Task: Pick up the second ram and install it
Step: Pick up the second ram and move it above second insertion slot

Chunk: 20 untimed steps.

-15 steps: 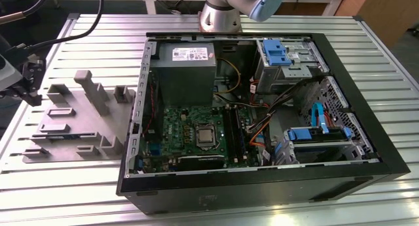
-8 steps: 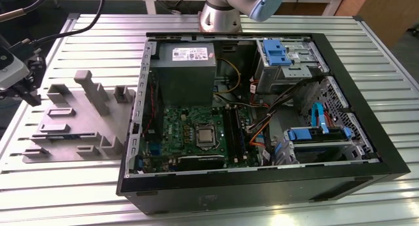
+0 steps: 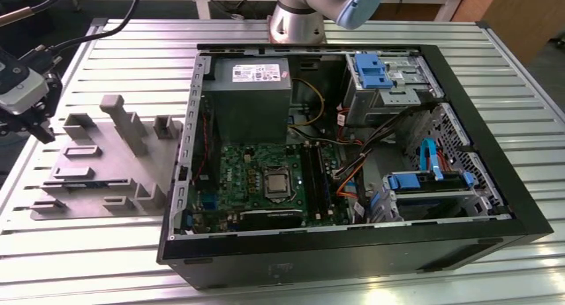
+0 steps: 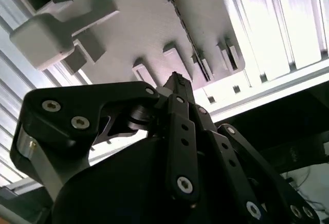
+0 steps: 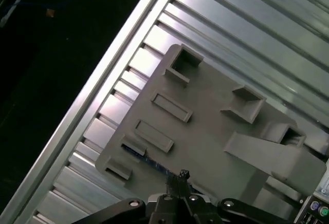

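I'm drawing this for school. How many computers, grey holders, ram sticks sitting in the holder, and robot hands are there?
Computer case: 1
Grey holder: 1
Ram stick in the holder: 1
Robot hand: 1
Total: 4

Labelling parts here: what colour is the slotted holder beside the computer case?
The slotted holder is plain grey; the exterior view shows it best.
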### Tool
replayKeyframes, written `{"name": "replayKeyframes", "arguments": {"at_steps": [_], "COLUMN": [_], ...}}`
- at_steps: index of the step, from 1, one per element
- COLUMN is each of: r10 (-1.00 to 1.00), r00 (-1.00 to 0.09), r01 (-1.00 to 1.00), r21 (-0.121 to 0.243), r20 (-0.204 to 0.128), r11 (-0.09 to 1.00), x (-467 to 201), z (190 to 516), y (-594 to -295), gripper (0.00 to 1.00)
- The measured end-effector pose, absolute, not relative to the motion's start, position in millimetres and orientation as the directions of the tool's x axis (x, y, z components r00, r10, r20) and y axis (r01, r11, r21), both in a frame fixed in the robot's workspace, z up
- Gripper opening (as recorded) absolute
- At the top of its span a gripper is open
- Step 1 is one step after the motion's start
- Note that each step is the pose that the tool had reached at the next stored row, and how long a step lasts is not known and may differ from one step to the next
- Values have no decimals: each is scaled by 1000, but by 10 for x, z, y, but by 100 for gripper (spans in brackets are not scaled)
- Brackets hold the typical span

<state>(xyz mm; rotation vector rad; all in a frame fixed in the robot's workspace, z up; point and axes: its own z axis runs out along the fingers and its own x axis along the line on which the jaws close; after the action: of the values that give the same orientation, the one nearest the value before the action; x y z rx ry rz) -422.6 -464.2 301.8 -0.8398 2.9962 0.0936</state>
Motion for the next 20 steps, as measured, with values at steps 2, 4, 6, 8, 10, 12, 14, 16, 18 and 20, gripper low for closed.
{"name": "replayKeyframes", "arguments": {"at_steps": [2, 4, 6, 8, 10, 12, 14, 16, 18, 20], "r10": [-549, -578, -608, -636, -664, -691, -716, -741, -765, -788], "r00": [-835, -815, -793, -770, -747, -721, -696, -670, -643, -614], "r01": [-550, -580, -610, -638, -665, -693, -718, -742, -766, -789], "r21": [50, 50, 50, 50, 50, 50, 50, 50, 50, 50], "r20": [-44, -44, -44, -44, -44, -44, -44, -44, -44, -44], "r11": [833, 813, 791, 769, 745, 720, 695, 668, 641, 612], "x": [-4226, -4226, -4226, -4226, -4226, -4226, -4226, -4226, -4226, -4226], "z": [3016, 3016, 3015, 3014, 3013, 3012, 3010, 3009, 3008, 3005], "y": [-4642, -4642, -4642, -4642, -4642, -4642, -4642, -4642, -4642, -4642], "gripper": [11, 11, 11, 11, 11, 11, 11, 11, 11, 11]}}
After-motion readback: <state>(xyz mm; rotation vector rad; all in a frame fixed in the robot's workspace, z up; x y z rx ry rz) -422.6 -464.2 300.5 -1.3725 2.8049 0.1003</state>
